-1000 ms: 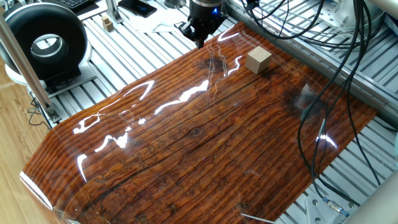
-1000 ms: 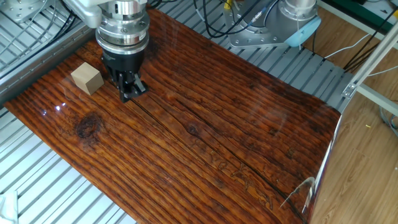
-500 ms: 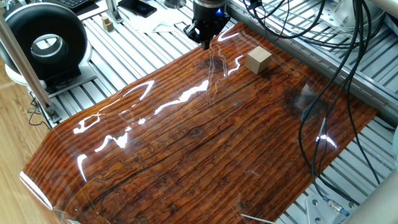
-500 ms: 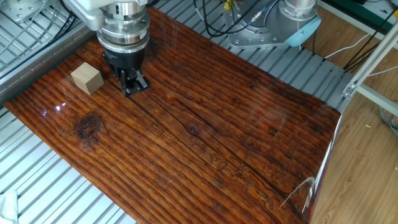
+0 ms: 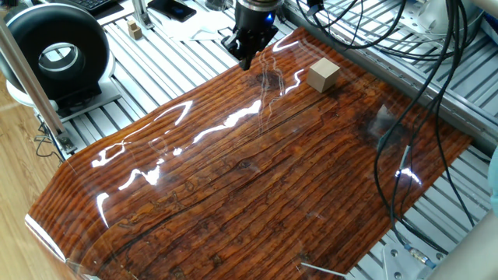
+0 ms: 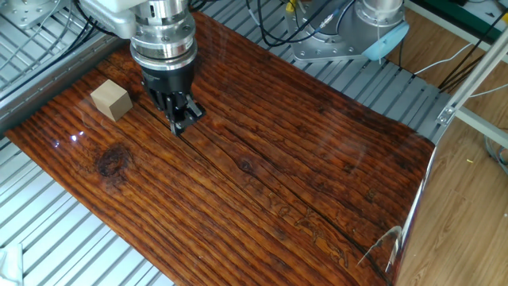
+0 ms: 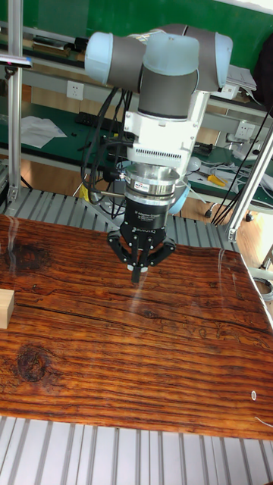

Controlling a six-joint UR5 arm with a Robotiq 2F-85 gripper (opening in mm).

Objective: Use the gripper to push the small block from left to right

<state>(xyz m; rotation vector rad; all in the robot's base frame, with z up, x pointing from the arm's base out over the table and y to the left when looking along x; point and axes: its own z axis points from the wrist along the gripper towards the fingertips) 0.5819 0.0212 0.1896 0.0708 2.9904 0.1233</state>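
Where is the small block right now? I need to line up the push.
The small block sits on the wooden board's left end in the other fixed view, just left of the gripper, untouched.

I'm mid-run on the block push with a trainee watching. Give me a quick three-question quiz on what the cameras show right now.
1. True or false: the pincer is touching the small block.
2. The pincer's fingers are: A) spread wide, B) closed together, C) clamped on the block.
3. Fill in: in the tall fixed view, the small block sits at the picture's ____ edge, partly cut off.

Key:
1. False; bare wooden tabletop shows between them.
2. B
3. left
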